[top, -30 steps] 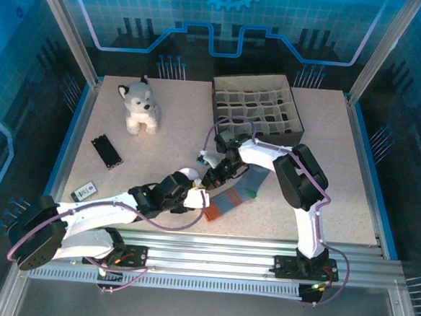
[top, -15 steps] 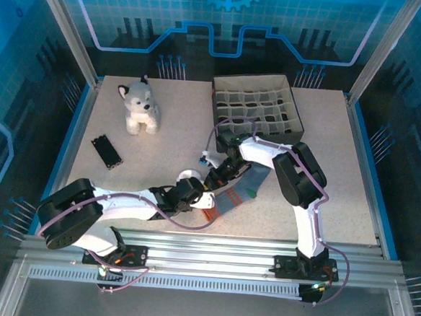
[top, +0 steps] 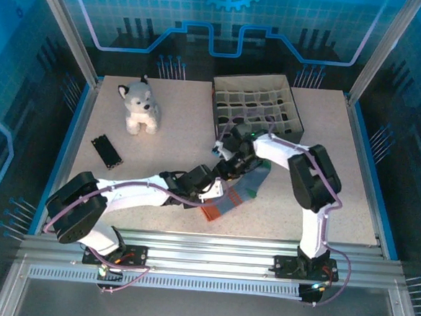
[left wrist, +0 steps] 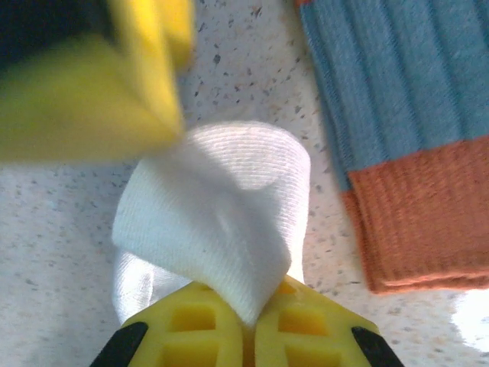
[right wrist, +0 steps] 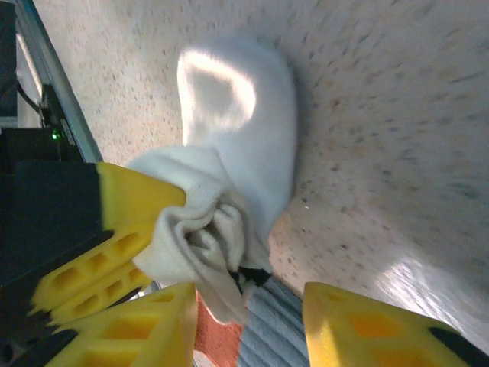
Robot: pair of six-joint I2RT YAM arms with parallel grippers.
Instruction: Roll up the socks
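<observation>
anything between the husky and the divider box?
No. Bare tabletop between the plush husky and the divider box, seen in the top view.

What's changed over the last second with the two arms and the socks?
The left gripper reached right, toward the middle of the table, and closed on the folded-over end of the white sock. The right gripper, shut before, opened and shifted slightly toward the far side. The grey-blue sock, husky toy, divided box and black bar stayed put.
</observation>
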